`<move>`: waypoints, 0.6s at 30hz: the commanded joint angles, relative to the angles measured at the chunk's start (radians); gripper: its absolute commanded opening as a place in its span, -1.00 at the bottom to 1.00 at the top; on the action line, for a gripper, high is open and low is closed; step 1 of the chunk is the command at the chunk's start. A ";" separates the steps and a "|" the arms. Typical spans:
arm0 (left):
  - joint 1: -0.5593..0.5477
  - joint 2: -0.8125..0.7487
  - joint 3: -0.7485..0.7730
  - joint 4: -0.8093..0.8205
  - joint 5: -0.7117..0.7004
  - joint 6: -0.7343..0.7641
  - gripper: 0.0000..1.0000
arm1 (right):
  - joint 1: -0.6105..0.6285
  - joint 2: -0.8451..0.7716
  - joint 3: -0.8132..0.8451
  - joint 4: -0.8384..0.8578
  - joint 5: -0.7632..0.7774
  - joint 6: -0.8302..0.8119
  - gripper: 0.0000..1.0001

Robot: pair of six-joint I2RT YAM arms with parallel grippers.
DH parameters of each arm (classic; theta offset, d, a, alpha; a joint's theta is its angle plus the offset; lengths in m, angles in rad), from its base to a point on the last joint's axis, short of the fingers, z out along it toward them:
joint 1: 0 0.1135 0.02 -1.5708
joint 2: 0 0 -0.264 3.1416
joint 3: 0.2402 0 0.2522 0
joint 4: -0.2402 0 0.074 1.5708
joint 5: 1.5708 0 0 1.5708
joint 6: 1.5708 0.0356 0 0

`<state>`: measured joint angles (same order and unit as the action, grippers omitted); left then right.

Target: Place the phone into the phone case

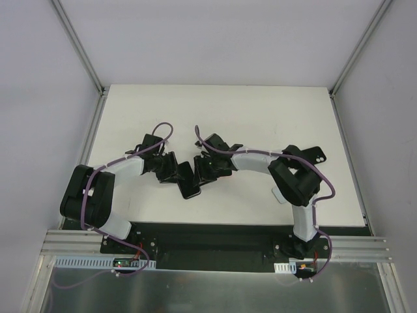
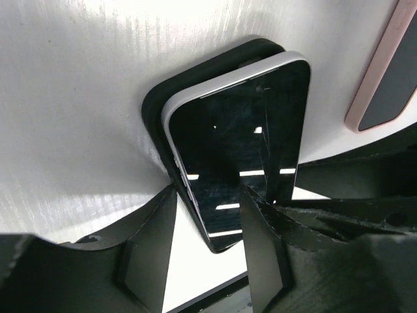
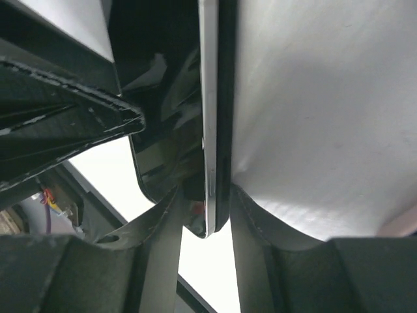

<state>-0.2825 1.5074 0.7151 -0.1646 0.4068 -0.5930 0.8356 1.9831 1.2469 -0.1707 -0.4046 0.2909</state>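
A phone (image 1: 190,186) with a dark screen and silver rim sits at mid table between both grippers. In the left wrist view the phone (image 2: 241,130) lies tilted on a black phone case (image 2: 156,98), offset from it, with the case showing past its far left corner. My left gripper (image 2: 207,195) is open around the phone's near end, one finger (image 2: 260,248) crossing the screen. In the right wrist view the phone's rim (image 3: 208,130) and the case (image 3: 225,98) appear edge-on. My right gripper (image 3: 207,192) is partly open around both together. The grippers face each other (image 1: 174,173) (image 1: 203,173).
A pink-rimmed flat item (image 2: 384,72) lies just beyond the phone on the white table (image 1: 260,117). A dark flat object (image 1: 313,154) sits by the right arm's elbow. Metal frame posts stand at the table's back corners.
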 commanded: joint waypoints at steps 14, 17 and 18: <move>-0.012 -0.009 -0.068 0.053 0.130 -0.037 -0.73 | -0.004 0.008 -0.168 0.367 -0.246 0.221 0.00; -0.011 -0.012 -0.089 0.083 0.174 -0.060 -0.76 | -0.010 -0.001 -0.172 0.402 -0.250 0.229 0.00; -0.011 -0.018 -0.095 0.100 0.181 -0.065 -0.76 | -0.010 -0.009 -0.170 0.407 -0.249 0.228 0.00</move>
<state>-0.2642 1.4857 0.6697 -0.1192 0.4339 -0.5938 0.8013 1.9751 1.0946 0.1078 -0.6258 0.4820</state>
